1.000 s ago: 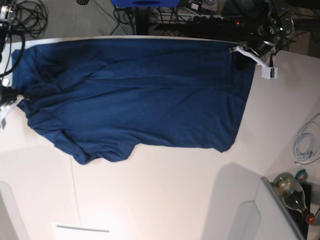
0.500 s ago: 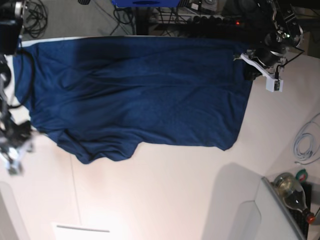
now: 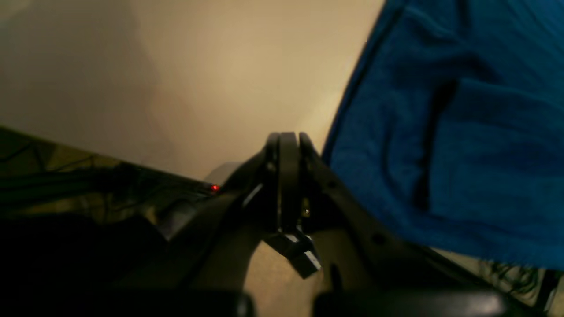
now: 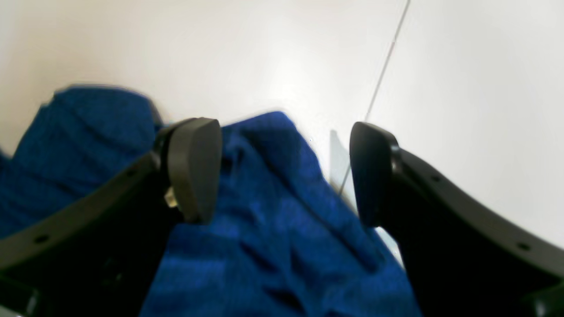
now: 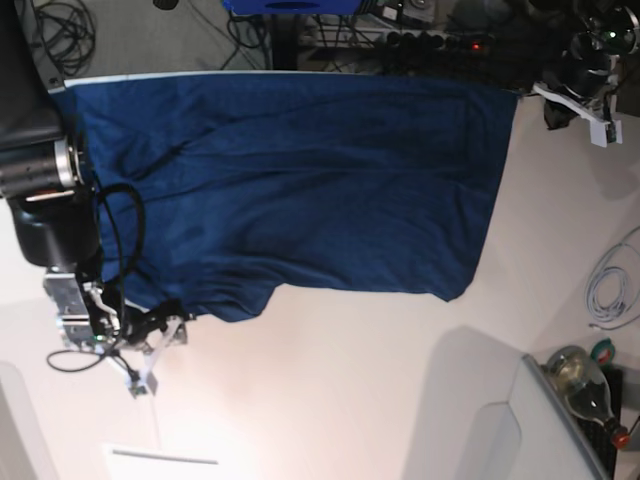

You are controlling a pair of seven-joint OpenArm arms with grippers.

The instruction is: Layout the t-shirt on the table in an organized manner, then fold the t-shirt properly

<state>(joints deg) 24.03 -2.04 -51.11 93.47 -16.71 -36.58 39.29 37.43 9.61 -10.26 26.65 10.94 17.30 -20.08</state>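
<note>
The dark navy t-shirt (image 5: 300, 180) lies spread across the far half of the white table (image 5: 350, 380), with some bunching at its near left corner. My right gripper (image 5: 165, 328) hovers over that corner. In the right wrist view the right gripper (image 4: 284, 171) is open, with a fold of the t-shirt (image 4: 273, 220) lying under and between its black fingers (image 4: 194, 167). My left gripper (image 5: 556, 113) is off the shirt's far right corner. In the left wrist view the left gripper (image 3: 288, 141) is shut with nothing in it, and the t-shirt (image 3: 462, 132) edge lies just to its right.
A coiled white cable (image 5: 610, 285) lies at the right edge and a glass bottle (image 5: 580, 385) stands at the near right. Black cables (image 5: 60, 25) and gear sit behind the table. A thin dark seam (image 5: 150, 370) runs across the tabletop. White panels (image 5: 160, 460) rise at the front.
My right arm swung from the table's left edge to the shirt's near left corner and opened. The left gripper drew away to the far right, staying shut. The shirt now lies flatter.
</note>
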